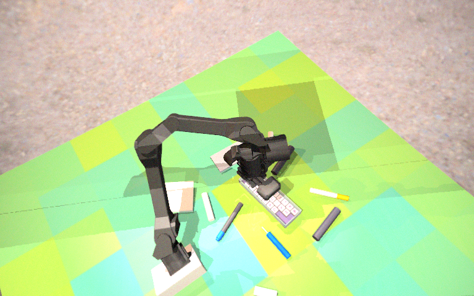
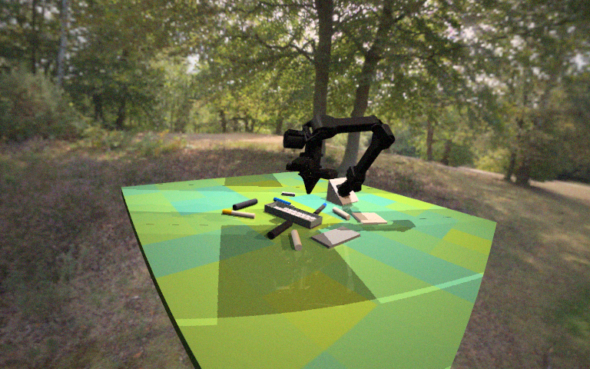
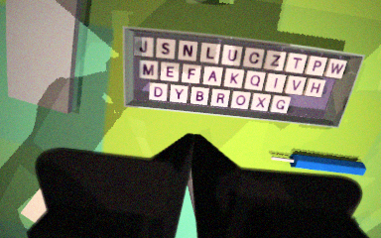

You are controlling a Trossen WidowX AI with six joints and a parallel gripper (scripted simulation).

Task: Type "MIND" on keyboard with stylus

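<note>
The stylus, blue with a thin white tip [image 1: 278, 245] [image 2: 282, 201] [image 3: 328, 164], lies flat on the desk beside the keyboard's near long side. The grey-framed keyboard [image 1: 287, 218] [image 2: 292, 217] [image 3: 313, 115] has three rows of white letter keys. In the wrist view the M key [image 3: 148, 70], I key [image 3: 276, 82], N key [image 3: 188, 50] and D key [image 3: 158, 91] all show. My gripper [image 2: 309, 191] [image 3: 192, 141] is shut with nothing between its fingertips. It hangs above the desk, and its tips show just below the keyboard's lower edge in the wrist view.
A dark pen with a blue end [image 1: 229, 221] and a white stick [image 1: 207, 206] lie left of the keyboard. A white-and-yellow pen [image 1: 329, 194] and a dark cylinder [image 1: 326, 223] lie right. Another dark cylinder [image 2: 279, 229] and a grey wedge [image 2: 336, 237] lie on its far side.
</note>
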